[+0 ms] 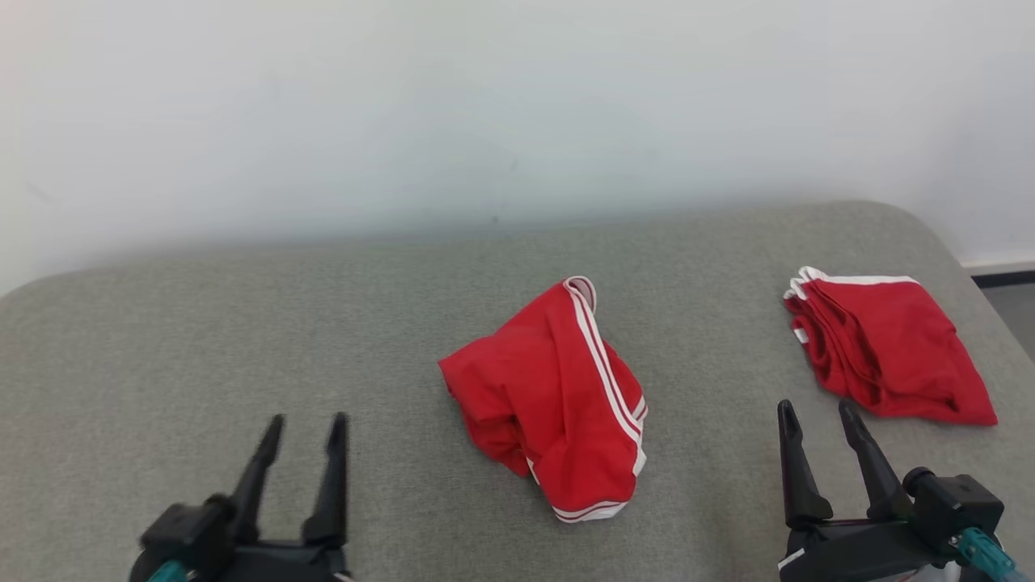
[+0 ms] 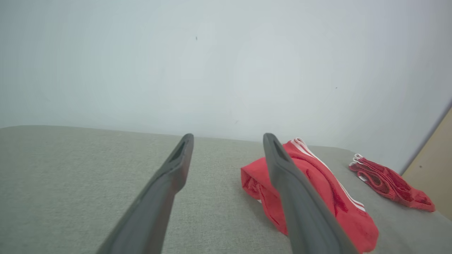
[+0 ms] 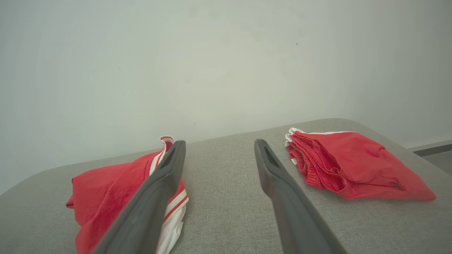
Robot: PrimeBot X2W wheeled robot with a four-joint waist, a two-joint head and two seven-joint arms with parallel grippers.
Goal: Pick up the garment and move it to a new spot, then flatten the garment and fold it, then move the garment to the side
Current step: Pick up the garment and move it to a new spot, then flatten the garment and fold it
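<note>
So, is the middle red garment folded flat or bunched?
Bunched: the middle garment lies in a rumpled heap with uneven creases and curving stripes.

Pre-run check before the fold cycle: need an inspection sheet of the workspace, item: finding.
Surface: grey fabric-covered surface, rounded corners, no stains seen.
Job's things: crumpled red garment with white side stripes, lying mid-surface, not flattened, touched by neither gripper.
Clutter: folded pile of red cloth with white trim, at the right side, apart from the crumpled one.
Grippers: left gripper open, empty, to the near left of the crumpled garment; right gripper open, empty, just short of the folded pile.
Cables: nothing seen.
Surroundings: pale wall behind; strip of floor at far right.
</note>
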